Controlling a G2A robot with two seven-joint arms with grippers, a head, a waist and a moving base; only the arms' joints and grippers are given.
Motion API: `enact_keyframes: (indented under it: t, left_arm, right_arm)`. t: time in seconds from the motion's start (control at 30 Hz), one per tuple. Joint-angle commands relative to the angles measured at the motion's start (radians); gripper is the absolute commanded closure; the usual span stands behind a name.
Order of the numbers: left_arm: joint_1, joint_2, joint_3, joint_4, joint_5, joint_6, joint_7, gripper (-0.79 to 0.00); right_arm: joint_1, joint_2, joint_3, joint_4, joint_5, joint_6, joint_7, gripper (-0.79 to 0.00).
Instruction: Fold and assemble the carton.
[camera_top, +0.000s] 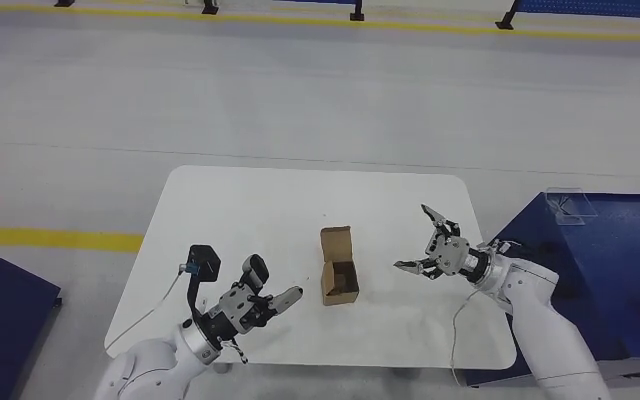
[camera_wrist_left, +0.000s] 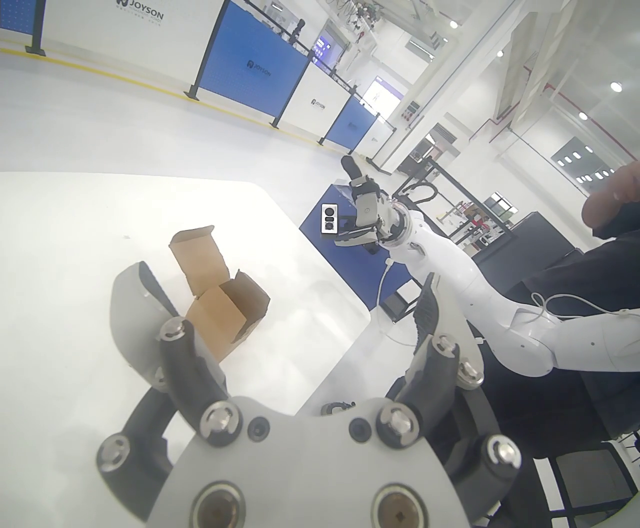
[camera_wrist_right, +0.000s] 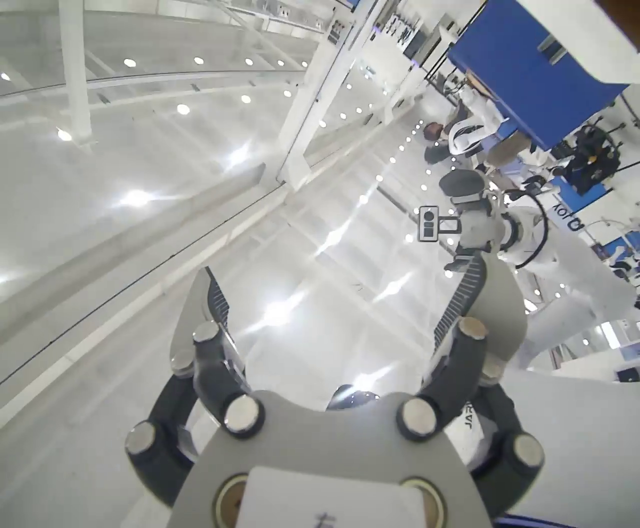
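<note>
Setting: factory-style robot test hall. Pale polished floor (camera_top: 300, 100) bore yellow lane lines (camera_top: 70, 239) beside the white tabletop (camera_top: 250, 205); blue partition panels (camera_wrist_left: 250, 70) stood beyond that tabletop; ceiling lights (camera_wrist_left: 616, 86) hung high above it.

You'll see white-shelled arms (camera_top: 540, 310). The left gripper (camera_top: 275, 283) and right gripper (camera_top: 412, 238) share grey plates (camera_wrist_left: 300, 465), silver screws (camera_wrist_left: 220, 419) and ribbed black pads (camera_wrist_right: 462, 295). A black camera block (camera_top: 204, 262) sits at the left gripper's 9 o'clock, and a thin white cable (camera_wrist_left: 565, 299) runs along the right arm.
</note>
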Motion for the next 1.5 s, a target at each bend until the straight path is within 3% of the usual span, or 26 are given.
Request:
enact_keyframes:
  t: [0.0,0.2,0.27,0.3,0.37,0.5,0.67,0.8,1.0,1.47]
  left_arm:
    - [0.0,0.0,0.0,0.0,0.0,0.0,0.0,-0.785]
    - [-0.004,0.001,-0.005,0.005,0.028,0.012,-0.002,-0.785]
    - [-0.031,0.001,0.018,0.006,0.212,0.082,-0.011,-0.785]
    - [-0.058,0.0,0.04,0.014,0.414,0.171,-0.021,-0.785]
    - [-0.105,-0.011,0.159,0.048,0.657,0.304,-0.056,-0.785]
    - [-0.264,-0.049,0.337,0.192,0.819,0.451,-0.147,-0.785]
    - [-0.416,-0.103,0.486,0.386,0.901,0.586,-0.197,-0.785]
    - [-0.486,-0.138,0.547,0.484,0.868,0.605,-0.19,-0.785]
    - [-0.528,-0.172,0.594,0.547,0.86,0.622,-0.197,-0.785]
    - [-0.545,-0.213,0.619,0.573,0.92,0.635,-0.226,-0.785]
  right_arm:
    - [0.0,0.0,0.0,0.0,-0.002,-0.001,-0.11,-0.785]
    - [0.0,0.001,0.001,-0.002,-0.016,-0.012,-0.122,-0.785]
    - [-0.006,0.007,-0.005,-0.054,-0.175,-0.085,-0.208,-0.785]
    - [-0.012,0.012,-0.014,-0.089,-0.267,-0.116,-0.226,-0.785]
    - [-0.021,0.023,-0.04,-0.15,-0.51,-0.204,-0.286,-0.785]
    - [-0.031,0.032,-0.134,-0.199,-0.914,-0.324,-0.417,-0.785]
    - [-0.031,0.032,-0.134,-0.199,-0.914,-0.324,-0.417,-0.785]
    - [-0.043,0.045,-0.206,-0.214,-1.219,-0.346,-0.414,-0.785]
    - [-0.04,0.052,-0.276,-0.216,-1.422,-0.384,-0.299,-0.785]
    - [0.003,0.022,-0.396,-0.168,-1.523,-0.398,-0.257,-0.785]
